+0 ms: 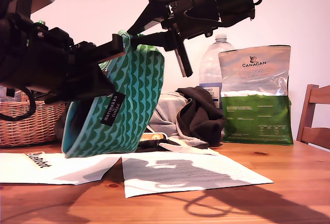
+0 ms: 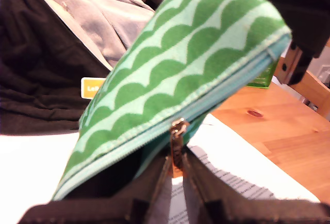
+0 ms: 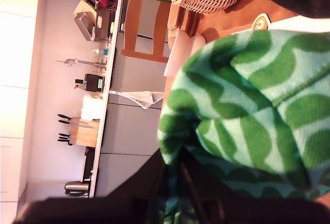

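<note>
A green and teal wave-patterned zip pouch hangs tilted above the wooden table, held between both arms. My first gripper, the arm at the exterior view's left, is shut on the pouch's brass zipper pull; the zip runs along the pouch edge away from it. My second gripper, coming from the exterior view's upper right, is shut on the top corner of the pouch. The pouch's lower end hangs just above a white sheet.
White printed papers lie under the pouch. A wicker basket stands at the exterior view's left. Dark and grey clothes, a water bottle and a Canagan bag sit behind. A wooden chair is at the exterior view's right.
</note>
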